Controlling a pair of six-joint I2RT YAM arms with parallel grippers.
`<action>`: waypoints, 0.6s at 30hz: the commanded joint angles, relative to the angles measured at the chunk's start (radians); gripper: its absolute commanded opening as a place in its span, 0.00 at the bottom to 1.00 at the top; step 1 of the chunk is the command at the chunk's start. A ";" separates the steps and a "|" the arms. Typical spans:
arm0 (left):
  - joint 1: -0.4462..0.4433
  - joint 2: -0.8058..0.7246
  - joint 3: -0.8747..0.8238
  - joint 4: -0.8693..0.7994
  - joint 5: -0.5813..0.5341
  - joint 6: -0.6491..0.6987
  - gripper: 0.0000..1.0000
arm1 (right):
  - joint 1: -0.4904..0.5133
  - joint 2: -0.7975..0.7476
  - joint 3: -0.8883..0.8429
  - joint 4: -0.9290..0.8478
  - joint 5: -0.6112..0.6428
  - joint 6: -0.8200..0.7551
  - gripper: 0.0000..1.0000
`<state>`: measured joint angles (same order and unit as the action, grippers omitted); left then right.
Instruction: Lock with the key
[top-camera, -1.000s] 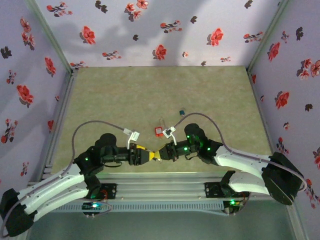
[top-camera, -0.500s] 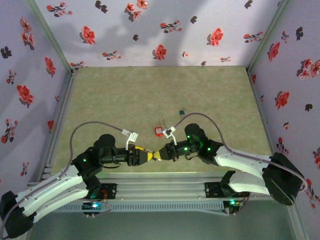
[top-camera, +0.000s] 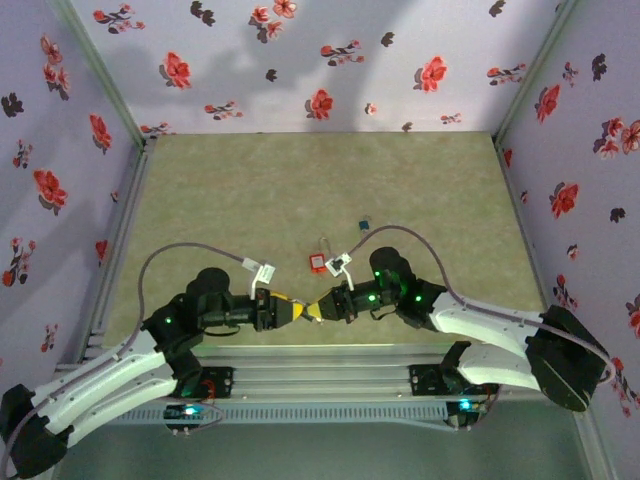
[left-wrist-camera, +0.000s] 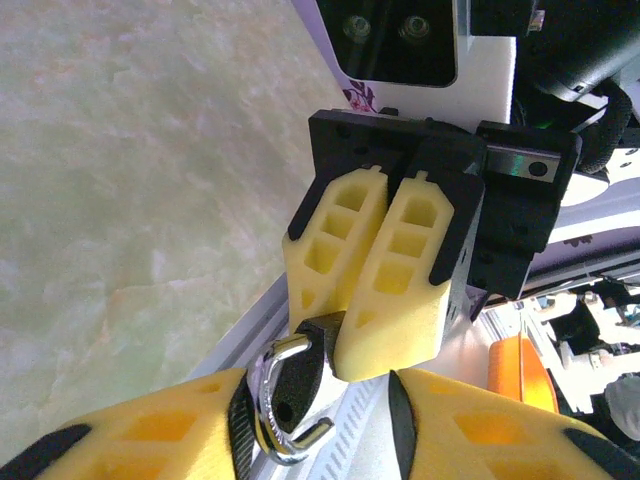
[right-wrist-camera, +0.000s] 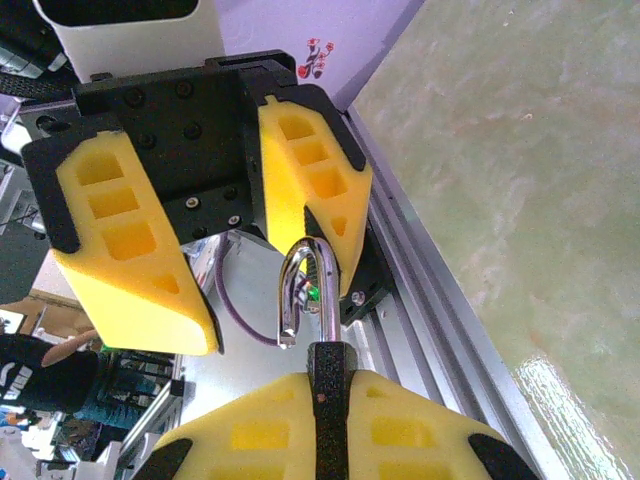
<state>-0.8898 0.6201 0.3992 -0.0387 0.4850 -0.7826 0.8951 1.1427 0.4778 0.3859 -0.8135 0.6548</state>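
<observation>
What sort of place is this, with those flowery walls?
Likely a small robot test booth: flowered walls box in a green table, and two robot arms are bolted to a metal rail at its near edge, the right gripper pinching a dark padlock.

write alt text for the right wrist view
The right gripper is shut on a small black padlock, whose open silver shackle points up toward the left gripper, its yellow fingers standing apart. The green table lies to the right.
</observation>
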 joint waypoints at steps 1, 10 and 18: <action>0.008 -0.011 0.024 0.004 0.001 0.002 0.38 | 0.010 -0.023 0.014 0.026 -0.018 -0.017 0.00; 0.011 -0.016 0.035 -0.037 0.001 0.020 0.31 | 0.011 -0.023 0.012 0.026 -0.019 -0.018 0.00; 0.025 -0.036 0.038 -0.058 -0.003 0.022 0.36 | 0.012 -0.022 0.012 0.031 -0.023 -0.017 0.00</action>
<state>-0.8749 0.6014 0.4015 -0.0853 0.4816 -0.7788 0.8978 1.1389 0.4778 0.3885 -0.8162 0.6548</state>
